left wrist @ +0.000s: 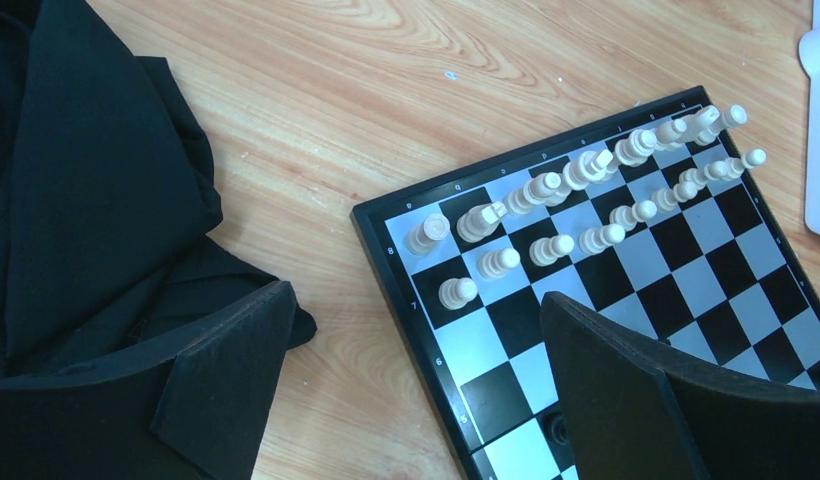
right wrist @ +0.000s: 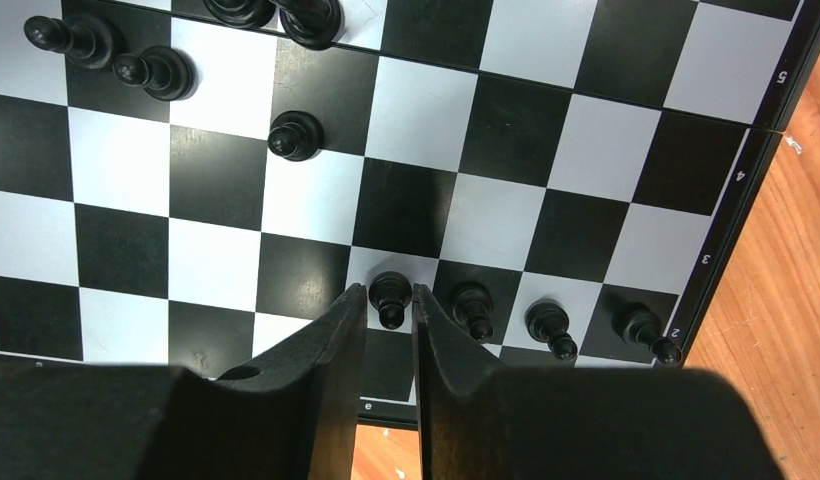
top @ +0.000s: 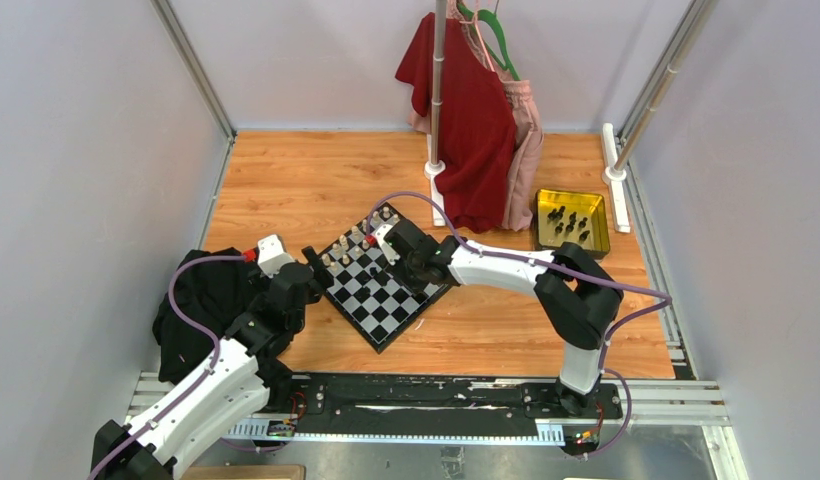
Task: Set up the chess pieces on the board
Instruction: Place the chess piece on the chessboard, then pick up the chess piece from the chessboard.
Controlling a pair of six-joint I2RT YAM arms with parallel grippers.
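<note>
Right gripper (right wrist: 389, 305) straddles a black pawn (right wrist: 389, 290) by the chessboard's (right wrist: 586, 150) right rim; we can't tell if it's clamped or loose. We lift straight, sparing neighbouring pawns (right wrist: 472, 305). Left gripper (left wrist: 416, 305) gapes empty.

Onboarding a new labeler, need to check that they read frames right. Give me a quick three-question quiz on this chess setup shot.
1. True or false: the left gripper is clamped on a chess piece.
2. Where do the black chessmen not yet on the chessboard sit? A) in the yellow tray B) in a wooden box C) in a cloth bag
3. Name the piece standing between the fingers of the right gripper.

Key: 1 false, its jaws stand wide apart with nothing between them. 2 A. 3 a black pawn.
</note>
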